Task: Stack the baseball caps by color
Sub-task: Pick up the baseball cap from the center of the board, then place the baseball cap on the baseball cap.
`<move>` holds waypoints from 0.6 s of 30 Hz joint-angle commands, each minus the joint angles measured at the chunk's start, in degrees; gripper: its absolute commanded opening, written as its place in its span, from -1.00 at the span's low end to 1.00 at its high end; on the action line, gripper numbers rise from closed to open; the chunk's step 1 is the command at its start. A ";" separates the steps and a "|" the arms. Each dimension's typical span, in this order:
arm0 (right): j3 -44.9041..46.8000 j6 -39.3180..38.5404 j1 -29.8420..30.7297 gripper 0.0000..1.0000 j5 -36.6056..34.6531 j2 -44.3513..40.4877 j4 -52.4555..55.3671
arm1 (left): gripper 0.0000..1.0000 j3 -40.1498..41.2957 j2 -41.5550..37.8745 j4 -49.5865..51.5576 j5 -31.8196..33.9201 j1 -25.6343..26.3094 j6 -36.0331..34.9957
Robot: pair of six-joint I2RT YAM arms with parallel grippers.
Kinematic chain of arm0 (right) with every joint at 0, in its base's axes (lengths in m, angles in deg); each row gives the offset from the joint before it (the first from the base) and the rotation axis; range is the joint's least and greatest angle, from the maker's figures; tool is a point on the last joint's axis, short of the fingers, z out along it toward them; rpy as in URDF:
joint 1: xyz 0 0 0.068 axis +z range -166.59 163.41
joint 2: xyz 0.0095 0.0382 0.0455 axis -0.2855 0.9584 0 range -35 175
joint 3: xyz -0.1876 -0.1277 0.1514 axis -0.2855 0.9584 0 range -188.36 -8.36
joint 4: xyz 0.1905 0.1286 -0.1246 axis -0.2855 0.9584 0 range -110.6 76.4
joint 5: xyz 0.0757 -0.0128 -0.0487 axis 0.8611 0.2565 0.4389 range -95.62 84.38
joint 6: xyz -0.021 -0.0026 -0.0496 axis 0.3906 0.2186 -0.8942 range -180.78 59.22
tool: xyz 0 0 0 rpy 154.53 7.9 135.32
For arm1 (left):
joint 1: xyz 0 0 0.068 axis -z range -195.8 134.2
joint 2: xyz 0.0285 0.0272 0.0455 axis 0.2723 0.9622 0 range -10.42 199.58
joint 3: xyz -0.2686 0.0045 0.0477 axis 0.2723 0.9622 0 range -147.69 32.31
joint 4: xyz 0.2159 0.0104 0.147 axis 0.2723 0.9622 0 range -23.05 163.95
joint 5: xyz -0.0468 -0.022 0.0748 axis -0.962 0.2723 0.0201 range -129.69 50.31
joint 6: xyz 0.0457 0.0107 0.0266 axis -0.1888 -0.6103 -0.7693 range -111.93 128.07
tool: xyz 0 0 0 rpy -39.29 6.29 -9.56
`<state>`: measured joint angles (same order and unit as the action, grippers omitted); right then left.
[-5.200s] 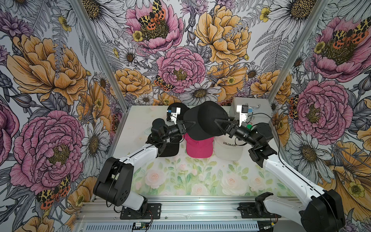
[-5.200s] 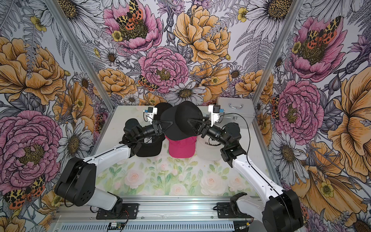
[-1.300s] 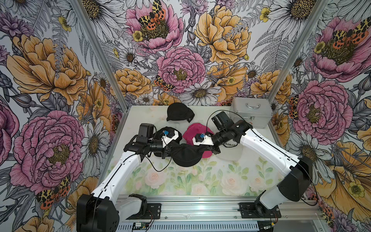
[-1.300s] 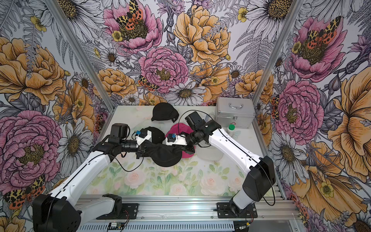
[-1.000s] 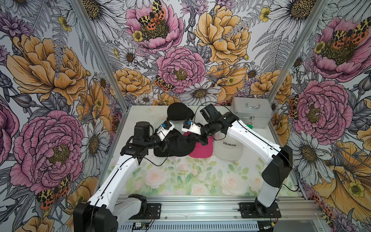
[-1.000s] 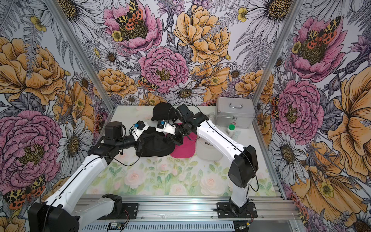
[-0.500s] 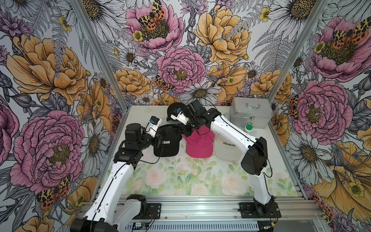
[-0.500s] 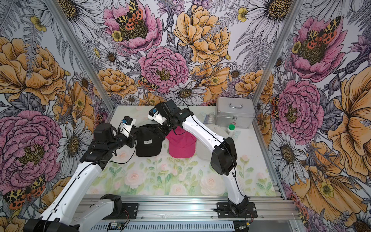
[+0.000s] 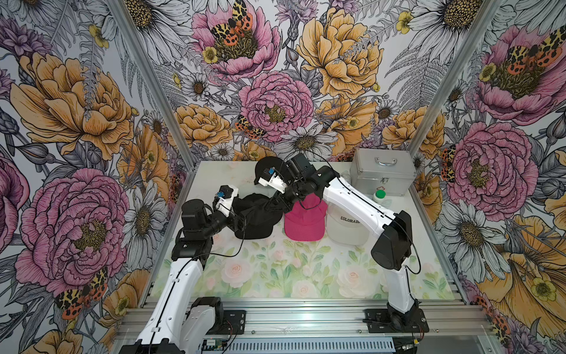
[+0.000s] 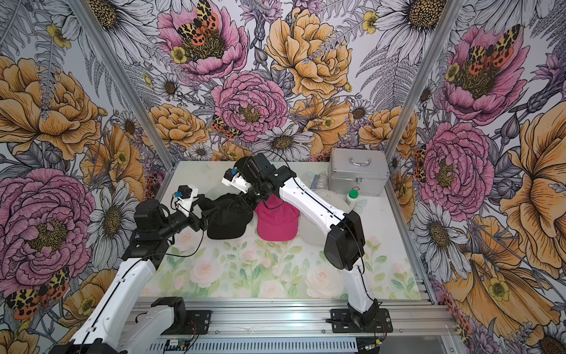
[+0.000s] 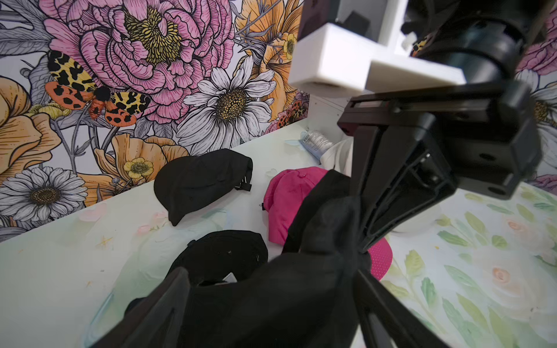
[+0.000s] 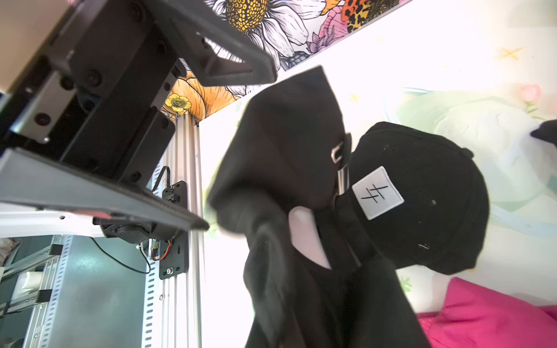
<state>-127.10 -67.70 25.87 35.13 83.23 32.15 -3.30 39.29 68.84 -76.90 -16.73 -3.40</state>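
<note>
In the row across mid-table, the left gripper (image 9: 239, 221) stands with jaws wide apart around the left end of a limp black cap (image 9: 258, 211), gripping nothing, while the right gripper (image 9: 277, 206) is clamped on that cap's far-right edge. The fabric runs crosswise between the two tools and drapes over the patched cap (image 12: 428, 208), also black, which sits on the table (image 9: 275, 275) with its brim toward the front rail (image 9: 306, 309). The upper one looks crumpled, not nested. By my reading the coming move turns on that: the right jaws should part only with the cap squarely over the patched one, or it may slump aside. Just right of the pile sit a pink cap (image 9: 303, 225) and a white cap (image 9: 346, 230). Farther back a third black cap (image 9: 266, 167) lies loose near the wall, closest to the right arm (image 9: 352, 199). A case (image 9: 382, 176) and a bottle (image 9: 379, 196) stand in the back right corner. The table wears a pale flower print, and bold flowered walls (image 9: 275, 101) close in three sides.
</note>
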 commanded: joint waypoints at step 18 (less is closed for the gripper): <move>-26.56 -3.00 2.71 -1.00 11.48 14.67 -2.83 | 0.98 10.41 -13.83 7.57 49.75 -10.55 54.43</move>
<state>-148.11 -69.25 28.25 40.66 95.78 30.90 6.07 25.09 72.58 -25.58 -23.73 44.62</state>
